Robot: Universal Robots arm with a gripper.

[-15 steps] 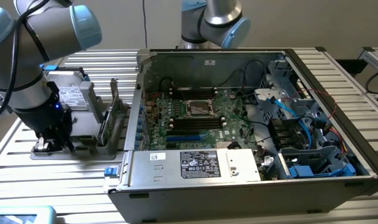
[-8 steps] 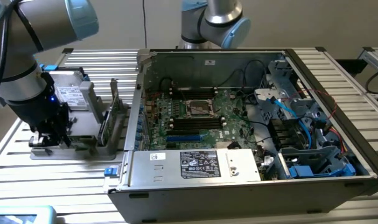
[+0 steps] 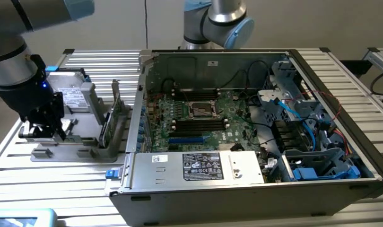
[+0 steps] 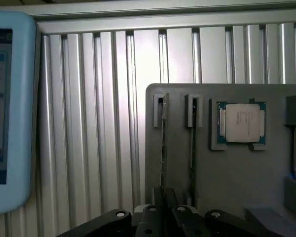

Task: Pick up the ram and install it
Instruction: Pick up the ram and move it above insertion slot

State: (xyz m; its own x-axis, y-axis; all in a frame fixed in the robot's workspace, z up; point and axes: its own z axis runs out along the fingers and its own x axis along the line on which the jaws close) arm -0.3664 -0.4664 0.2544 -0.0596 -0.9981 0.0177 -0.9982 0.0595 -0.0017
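Tray [image 3: 65,153] on table [image 3: 46,185], beside case [image 3: 242,204] (processor [image 4: 241,123] in tray).

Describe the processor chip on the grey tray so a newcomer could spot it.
Start at the open computer case; at the exterior view's left, a grey tray sits on the slatted table. The processor chip lies flat on it: a square silver lid on green board, unlike the ram sticks standing on edge alongside.

Black sticker [image 3: 203,167] on power supply [image 3: 242,166]: white print and marks are seen; nothing can be read.
White sticker [image 3: 159,158] beside it: unreadable.
Small sticker [image 3: 212,63] on case wall [image 3: 178,66]: unreadable.
Processor [image 4: 242,122] lid: faint markings, not legible.
Screen [image 4: 0,98]: lines of text, blurred.
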